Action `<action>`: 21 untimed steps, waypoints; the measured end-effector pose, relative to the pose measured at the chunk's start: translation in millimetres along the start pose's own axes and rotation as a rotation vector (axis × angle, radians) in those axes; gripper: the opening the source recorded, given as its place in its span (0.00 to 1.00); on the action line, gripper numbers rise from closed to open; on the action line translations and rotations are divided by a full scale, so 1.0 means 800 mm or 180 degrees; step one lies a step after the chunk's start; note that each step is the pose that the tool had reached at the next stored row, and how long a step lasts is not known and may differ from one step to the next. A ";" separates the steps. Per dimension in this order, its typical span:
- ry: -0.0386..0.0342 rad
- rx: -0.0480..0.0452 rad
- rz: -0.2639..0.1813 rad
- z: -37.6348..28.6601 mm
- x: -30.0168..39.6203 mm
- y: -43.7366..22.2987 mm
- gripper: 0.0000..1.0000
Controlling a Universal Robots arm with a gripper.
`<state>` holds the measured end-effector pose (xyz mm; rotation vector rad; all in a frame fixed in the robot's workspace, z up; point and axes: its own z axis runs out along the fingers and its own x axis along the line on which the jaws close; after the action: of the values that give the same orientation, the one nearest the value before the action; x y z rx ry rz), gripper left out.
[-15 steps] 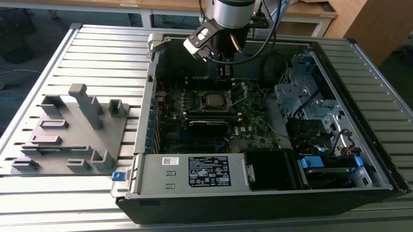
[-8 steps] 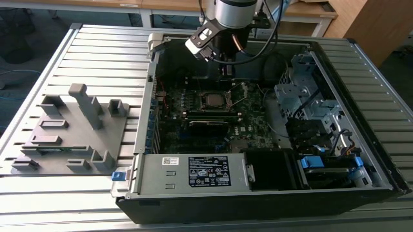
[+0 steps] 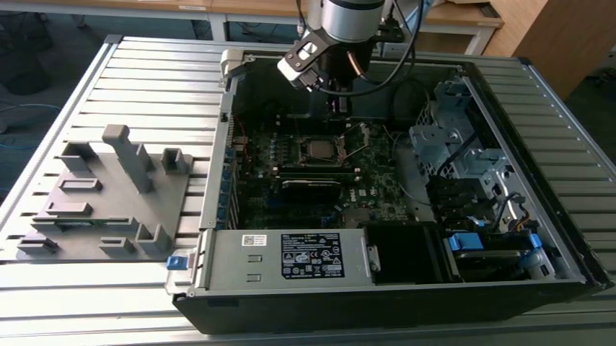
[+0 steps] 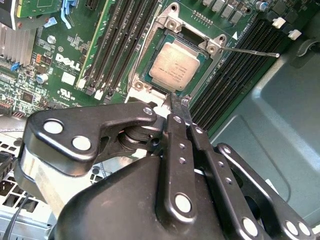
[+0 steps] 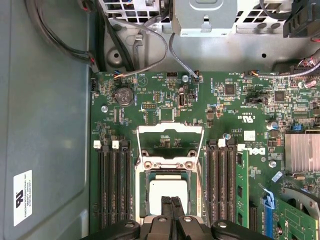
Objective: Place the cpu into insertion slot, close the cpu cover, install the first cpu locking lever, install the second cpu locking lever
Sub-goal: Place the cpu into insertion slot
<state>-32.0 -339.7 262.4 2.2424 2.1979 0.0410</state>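
Currently hand (image 5: 171,200) closed, empty, over cpu (image 5: 157,192) edge; cpu cover (image 5: 170,129) flipped back.

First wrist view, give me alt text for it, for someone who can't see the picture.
The cpu sits in the insertion slot of a green motherboard, with the gripper, fingers shut, directly over its silver face. The cpu cover is swung open, away from the chip, and long black memory slots flank the socket on both sides.

A black-and-white printed label (image 3: 313,254) sat on the power supply (image 3: 241,270). A white sticker (image 5: 22,197) marked the case wall (image 5: 45,100), and white lettering dotted the motherboard (image 5: 160,95).
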 end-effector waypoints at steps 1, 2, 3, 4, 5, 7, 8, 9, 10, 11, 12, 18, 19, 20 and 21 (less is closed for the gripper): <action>0.0000 0.0000 0.0000 0.0000 0.0000 0.0007 0.10; 0.0000 0.0000 0.0000 0.0000 0.0000 0.0015 0.10; 0.0000 0.0000 0.0000 0.0001 0.0000 0.0019 0.10; 0.0000 0.0000 0.0000 0.0001 0.0000 0.0019 0.10; 0.0000 0.0000 0.0001 0.0001 0.0000 0.0019 0.10; 0.0000 0.0000 0.0001 0.0000 0.0000 0.0019 0.10; 0.0000 0.0000 0.0000 0.0000 0.0000 0.0020 0.10; 0.0000 0.0000 0.0000 0.0000 0.0000 0.0020 0.10; 0.0000 0.0000 0.0000 0.0001 0.0001 0.0022 0.10; 0.0000 0.0000 0.0000 0.0002 0.0001 0.0027 0.10; 0.0000 0.0000 0.0000 0.0002 0.0001 0.0032 0.10; 0.0000 0.0000 0.0000 0.0006 0.0002 0.0073 0.10; 0.0000 0.0000 0.0000 0.0006 0.0002 0.0082 0.10; 0.0000 0.0000 0.0000 0.0006 0.0002 0.0087 0.10; 0.0000 0.0000 0.0000 0.0006 0.0002 0.0087 0.10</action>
<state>-25.0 -339.7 262.1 2.2425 2.1978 0.0410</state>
